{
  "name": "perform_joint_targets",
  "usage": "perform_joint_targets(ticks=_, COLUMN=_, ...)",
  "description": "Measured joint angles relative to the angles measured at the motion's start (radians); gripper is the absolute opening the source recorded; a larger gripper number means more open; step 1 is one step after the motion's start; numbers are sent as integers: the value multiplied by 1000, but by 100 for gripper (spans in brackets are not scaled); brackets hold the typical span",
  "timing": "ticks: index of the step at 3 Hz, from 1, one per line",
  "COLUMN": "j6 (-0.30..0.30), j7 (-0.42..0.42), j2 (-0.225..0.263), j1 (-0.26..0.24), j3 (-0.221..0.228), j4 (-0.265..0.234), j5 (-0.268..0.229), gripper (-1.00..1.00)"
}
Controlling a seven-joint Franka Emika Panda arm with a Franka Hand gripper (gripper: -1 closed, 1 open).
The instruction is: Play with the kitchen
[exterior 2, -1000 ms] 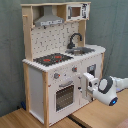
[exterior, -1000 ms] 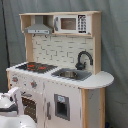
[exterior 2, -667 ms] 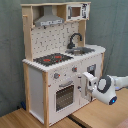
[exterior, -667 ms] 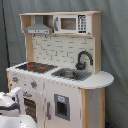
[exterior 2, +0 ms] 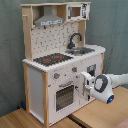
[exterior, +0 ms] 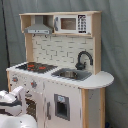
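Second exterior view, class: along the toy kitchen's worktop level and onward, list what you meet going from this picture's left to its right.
Hob → faucet → sink → rounded end of the worktop; lower down and further right, the robot arm in front of the kitchen.

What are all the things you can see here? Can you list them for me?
Toy kitchen: one, white and light wood, on wooden tabletops.
Hob: one, black with red rings, on the countertop.
Faucet: one, black, behind the sink.
Sink: one, grey, beside the hob.
Hood: one, grey, above the hob.
Microwave: one, white, on the top shelf.
Oven door: one, white, windowed, under the hob.
Knobs: two visible, grey with red marks, above the oven door.
Gripper: one, white, at the kitchen's front panel.
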Motion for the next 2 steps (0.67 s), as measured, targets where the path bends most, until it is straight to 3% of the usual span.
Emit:
perform_joint_targets(ticks=1, j6=0, j7=13, j2=-1, j1=-71, j3=49, j4=56, j5=-1, gripper=100)
perform_joint_targets(ticks=2, j6=3, j7=14, j2=-1, j1=-141, j3=61, j4=128, j5=-5, gripper=100)
